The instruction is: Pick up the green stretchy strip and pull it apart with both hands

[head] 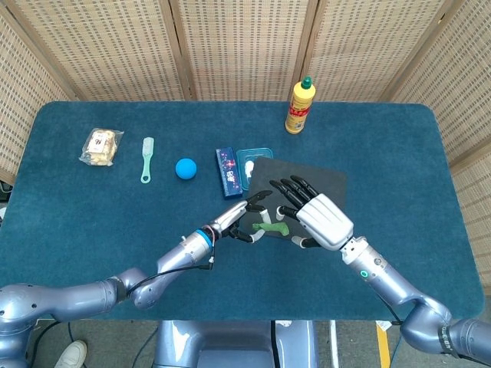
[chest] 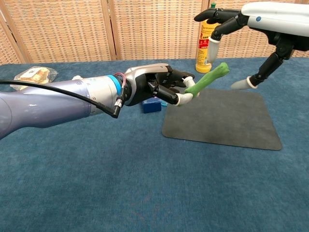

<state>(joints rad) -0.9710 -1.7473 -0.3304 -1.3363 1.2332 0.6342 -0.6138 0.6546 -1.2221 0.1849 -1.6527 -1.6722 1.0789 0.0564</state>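
Your left hand (chest: 161, 87) pinches the green stretchy strip (chest: 206, 79) by its lower end, lifted clear of the surface (chest: 120, 183) above the near-left part of the dark mat (chest: 227, 118). The strip is a short, thick, matte green band, stiff-looking, slanting up and right with a knobbed free end. Your right hand (head: 318, 220) hovers just beside that free end, fingers (chest: 214, 46) spread, holding nothing, not touching the strip.

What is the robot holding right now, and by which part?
The left hand pinches the green strip by its lower end; the right hand holds nothing.
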